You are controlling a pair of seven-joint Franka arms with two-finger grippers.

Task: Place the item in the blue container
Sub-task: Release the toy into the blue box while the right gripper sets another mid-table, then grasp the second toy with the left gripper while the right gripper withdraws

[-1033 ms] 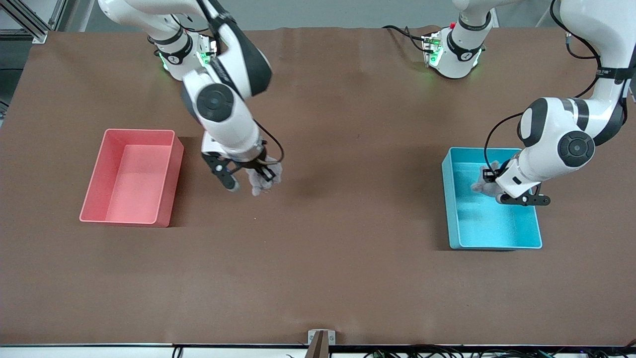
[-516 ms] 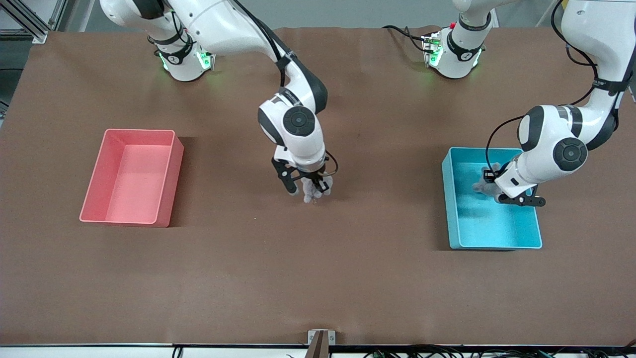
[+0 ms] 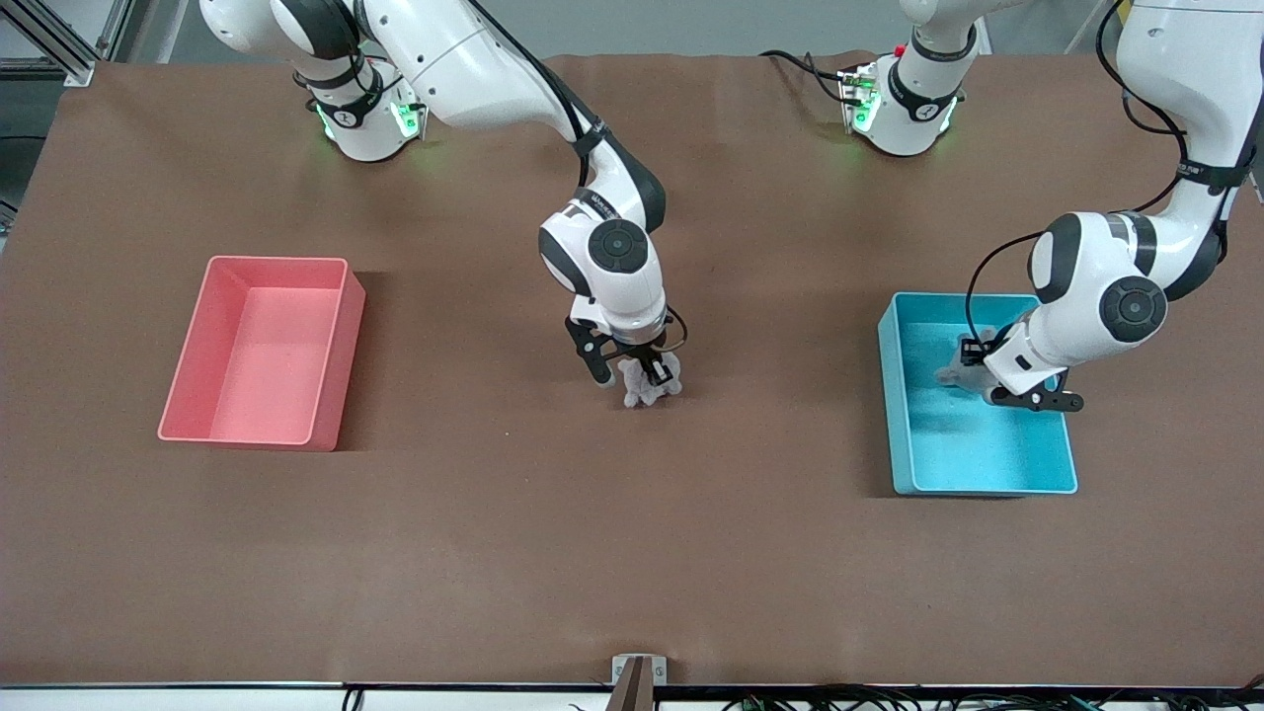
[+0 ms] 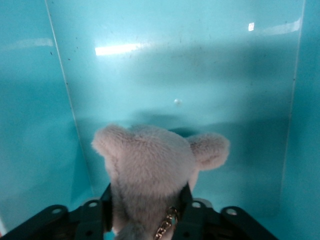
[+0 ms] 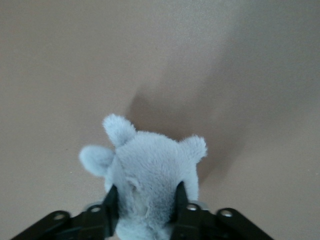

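Toward the left arm's end of the bench (image 3: 632, 553): blue container (image 3: 894, 415), standing flat, long side running toward the front camera. Over its inside, low, near the wall closest to the robot bases: left gripper (image 3: 997, 380), fingers (image 4: 102, 210) opening on both sides of a grey plush toy (image 4: 150, 170), partway open around its body, ears and head poking out past the fingertips, a small metal chain (image 4: 167, 222) hanging at its base. Under the toy, only the container's bare blue floor, not touched as far as can be seen. Around the middle of the bench, over bare brown surface, well apart from both bins: right gripper (image 3: 632, 377), pointing down, fingers (image 5: 111, 205) likewise opening on either flank of a second grey plush toy (image 3: 644, 387), close above the bench; contact with the surface impossible to tell. Toward the right arm's end: pink bin (image 3: 336, 365), same size as the blue one.
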